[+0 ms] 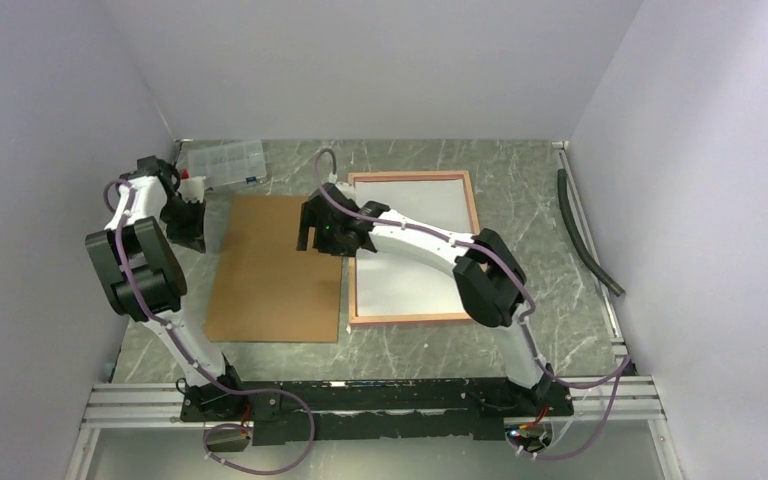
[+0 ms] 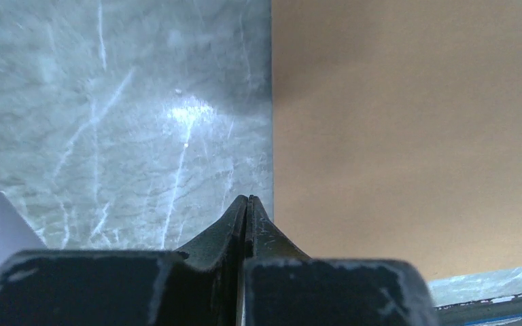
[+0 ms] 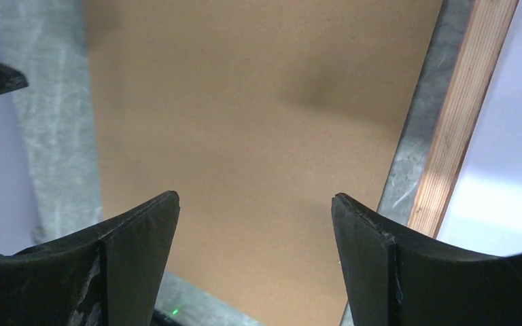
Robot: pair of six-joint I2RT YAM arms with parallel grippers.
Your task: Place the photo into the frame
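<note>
The right gripper (image 3: 255,200) is spread wide and holds nothing. It hangs over the right part of the brown board (image 1: 270,270), near the board's right edge. Past that edge runs a thin strip of table (image 1: 560,300), then the frame (image 1: 412,319), lying flat with its wood-coloured side up. The photo (image 1: 405,290) lies inside the frame's rim, white back up.

The left gripper (image 2: 247,198) has its fingers pressed together on nothing, its tip pointing at the board's left edge. A clear box (image 1: 225,163) sits behind the left arm, and a black hose (image 1: 585,235) lies by the right wall.
</note>
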